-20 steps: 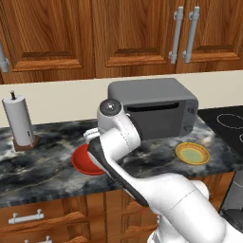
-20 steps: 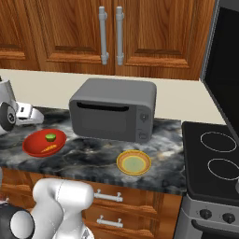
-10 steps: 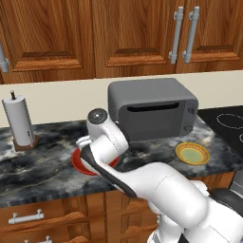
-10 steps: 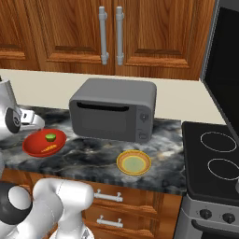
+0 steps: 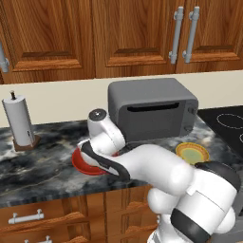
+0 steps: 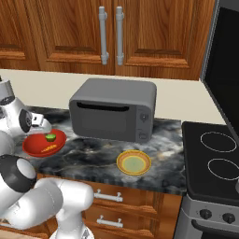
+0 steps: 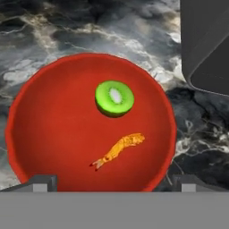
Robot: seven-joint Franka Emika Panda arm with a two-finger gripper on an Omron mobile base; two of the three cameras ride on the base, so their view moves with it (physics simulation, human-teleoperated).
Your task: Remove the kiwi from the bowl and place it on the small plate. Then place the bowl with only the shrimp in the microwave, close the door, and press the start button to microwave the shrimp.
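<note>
Left base view: the arm bends over the red bowl point(image 5: 85, 163) on the marble table point(image 5: 42, 166), left of the microwave point(image 5: 152, 111); the small plate point(image 5: 192, 153) lies well apart, to the right.

Right base view: the kiwi point(image 6: 50, 137) and shrimp point(image 6: 47, 149) sit in the bowl.

Hand view: the tool point(image 7: 114, 182) hangs wide open, empty, above the bowl. The first step is in hand; next, descend onto the kiwi and close.

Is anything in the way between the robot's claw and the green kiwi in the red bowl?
No. The open gripper hangs over the bowl, and the kiwi lies uncovered. The shrimp lies beside it, apart, not on top.
</note>
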